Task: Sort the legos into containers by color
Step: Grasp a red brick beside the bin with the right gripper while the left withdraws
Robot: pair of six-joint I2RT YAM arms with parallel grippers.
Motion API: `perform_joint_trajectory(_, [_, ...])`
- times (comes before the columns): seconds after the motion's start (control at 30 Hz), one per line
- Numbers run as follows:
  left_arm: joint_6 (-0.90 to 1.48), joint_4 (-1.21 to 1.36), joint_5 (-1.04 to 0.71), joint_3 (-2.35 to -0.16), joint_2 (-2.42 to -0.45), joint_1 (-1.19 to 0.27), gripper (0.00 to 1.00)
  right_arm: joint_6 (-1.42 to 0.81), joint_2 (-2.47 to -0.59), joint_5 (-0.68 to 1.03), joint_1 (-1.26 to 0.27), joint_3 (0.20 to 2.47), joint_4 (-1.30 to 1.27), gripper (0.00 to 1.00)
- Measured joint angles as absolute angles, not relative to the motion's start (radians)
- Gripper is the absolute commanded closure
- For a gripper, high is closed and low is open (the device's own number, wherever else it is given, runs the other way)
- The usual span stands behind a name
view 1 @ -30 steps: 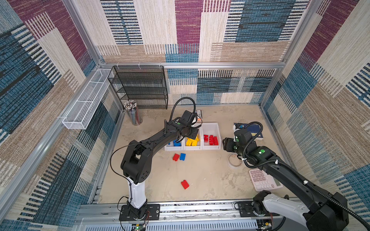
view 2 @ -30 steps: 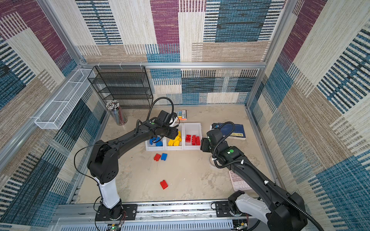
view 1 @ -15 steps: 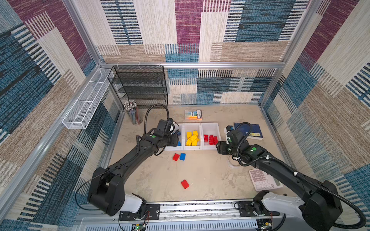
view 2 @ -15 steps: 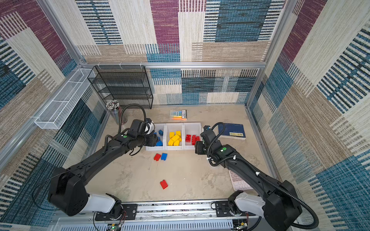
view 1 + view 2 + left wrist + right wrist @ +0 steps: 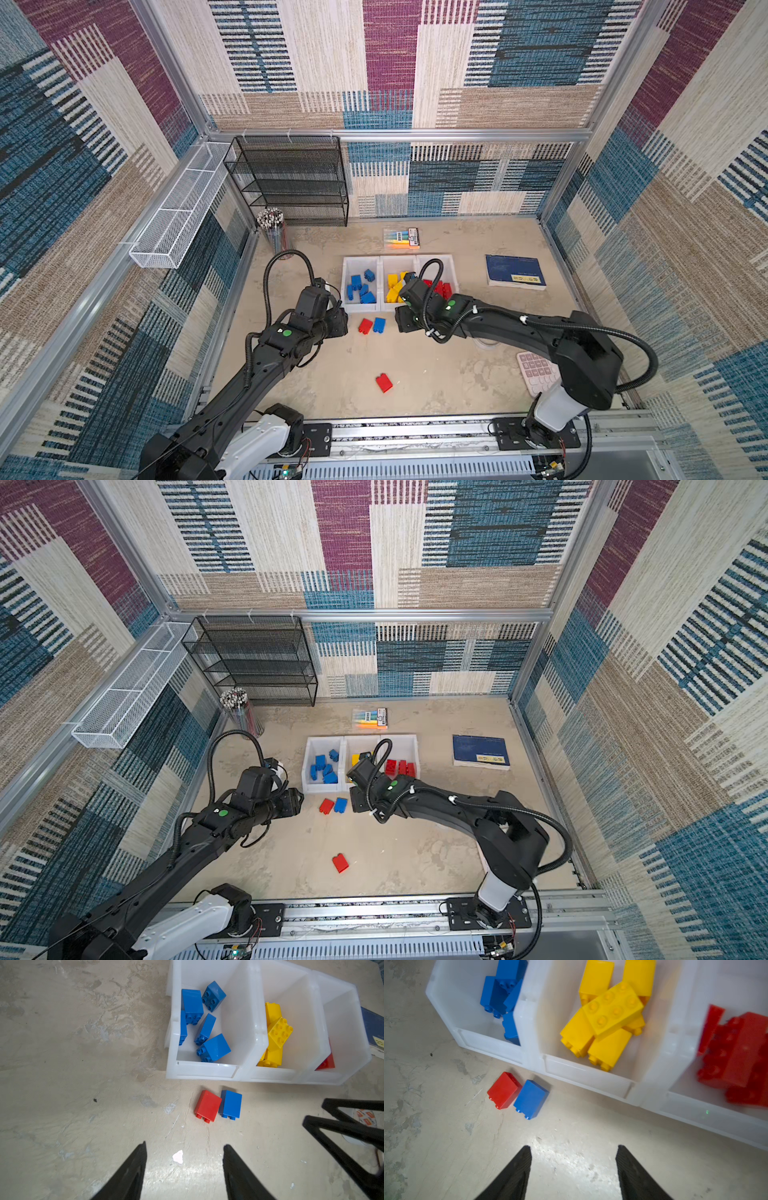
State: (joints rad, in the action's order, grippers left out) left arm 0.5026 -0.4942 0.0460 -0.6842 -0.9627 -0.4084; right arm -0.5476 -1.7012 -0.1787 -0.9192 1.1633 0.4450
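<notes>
Lone red brick (image 5: 384,382) nearest, mid-floor. Left gripper (image 5: 185,1144) and right gripper (image 5: 573,1146) both spread, empty — either side of a touching red brick (image 5: 365,326) and blue brick (image 5: 379,324) just before the containers (image 5: 360,262): blue left, yellow middle, red right.

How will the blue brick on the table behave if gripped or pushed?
Probably stiff: the blue brick looks like hard plastic. Its glossy flat faces may slip a little. It lies on a flat side, so rolling seems unlikely; a push would likely shift the red brick beside it.
</notes>
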Motion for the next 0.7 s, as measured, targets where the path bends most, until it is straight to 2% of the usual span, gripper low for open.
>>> perform_joint_trajectory(0.43, [0.589,-0.577,0.047,-0.579,-0.767,-0.408,0.39,-0.514,-2.014,-0.182,-1.008,1.472,0.454,0.31])
perform_joint_trajectory(0.7, [0.616,-0.618,0.047,-0.547,-0.686,-0.408,0.38,-0.374,-2.078,-0.148,-1.013,1.515,0.447,0.31])
